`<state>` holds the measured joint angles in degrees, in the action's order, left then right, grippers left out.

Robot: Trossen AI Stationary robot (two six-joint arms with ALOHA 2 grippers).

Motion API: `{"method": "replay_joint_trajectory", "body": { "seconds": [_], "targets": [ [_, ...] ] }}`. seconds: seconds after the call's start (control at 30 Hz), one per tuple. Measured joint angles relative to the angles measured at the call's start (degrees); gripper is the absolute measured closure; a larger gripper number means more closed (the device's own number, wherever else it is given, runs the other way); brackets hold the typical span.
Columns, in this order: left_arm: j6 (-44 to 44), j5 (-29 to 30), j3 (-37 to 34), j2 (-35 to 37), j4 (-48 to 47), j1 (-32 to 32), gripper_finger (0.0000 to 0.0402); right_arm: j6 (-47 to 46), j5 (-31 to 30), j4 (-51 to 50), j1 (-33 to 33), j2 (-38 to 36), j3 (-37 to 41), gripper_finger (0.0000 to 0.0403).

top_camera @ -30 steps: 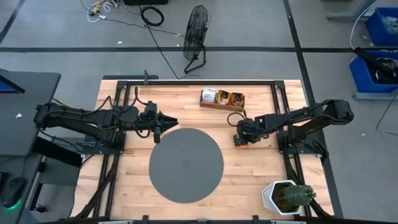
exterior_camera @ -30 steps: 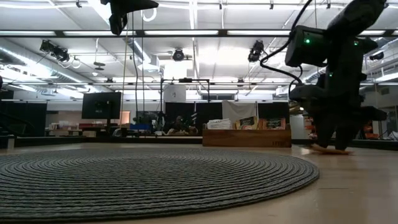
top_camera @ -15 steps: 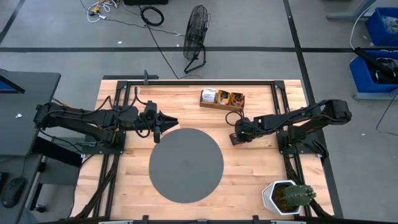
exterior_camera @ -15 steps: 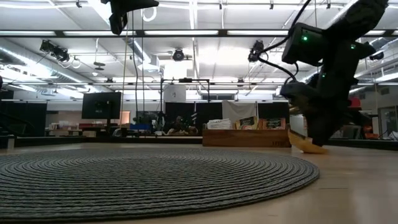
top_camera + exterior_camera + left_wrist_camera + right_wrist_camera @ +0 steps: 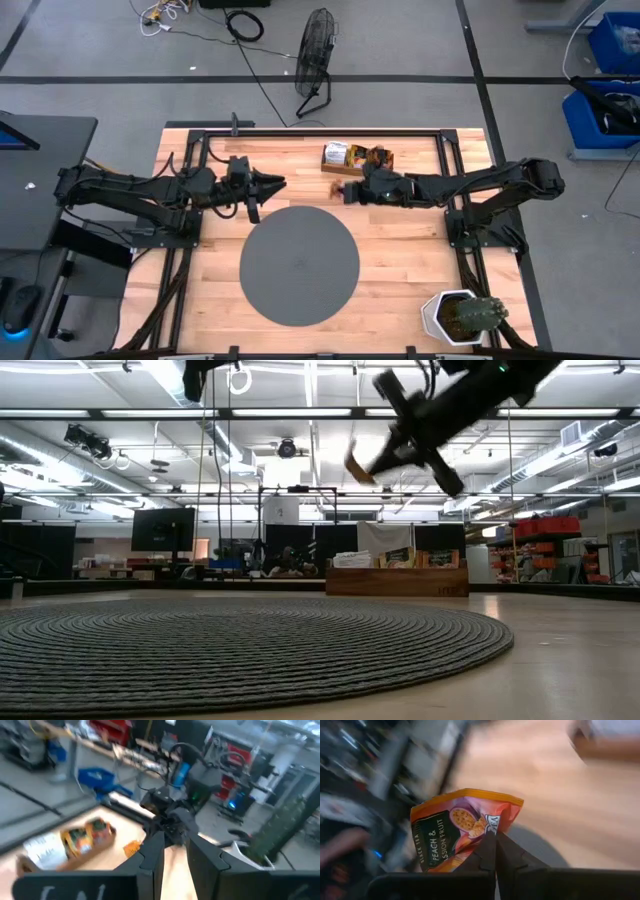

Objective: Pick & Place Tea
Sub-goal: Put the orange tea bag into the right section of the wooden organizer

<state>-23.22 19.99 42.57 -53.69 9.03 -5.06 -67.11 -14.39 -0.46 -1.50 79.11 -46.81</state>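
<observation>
Orange packet: one tea packet (image 5: 462, 832) pinched by a corner in the right gripper (image 5: 352, 190), high above the table, between the wooden tea box (image 5: 357, 158) and the grey disc (image 5: 299, 265).
Grip risk: thin corner hold; a swing could let it slip or flutter off short of the tea box.
Left gripper (image 5: 272, 184): idle, fingers slightly apart, left of the packet's path; too close a pass might clip it.
</observation>
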Motion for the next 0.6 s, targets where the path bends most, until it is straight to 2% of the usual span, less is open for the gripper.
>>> {"method": "replay_joint_trajectory", "body": {
  "seconds": [0.2,0.37,0.6],
  "targets": [
    [10.58,4.07,0.0,-1.01,6.87,0.41,0.03,0.65,-8.85,12.1,-1.49,-0.04,-3.28,0.0403],
    [16.4,4.2,0.02,-4.3,14.02,0.39,0.0237,3.12,-13.25,20.43,-2.65,-0.04,-4.68,0.0403],
    [27.79,4.6,0.03,-11.04,25.48,0.39,0.0145,1.09,-13.25,21.46,-3.21,-0.04,-7.91,0.0403]
  ]
}}
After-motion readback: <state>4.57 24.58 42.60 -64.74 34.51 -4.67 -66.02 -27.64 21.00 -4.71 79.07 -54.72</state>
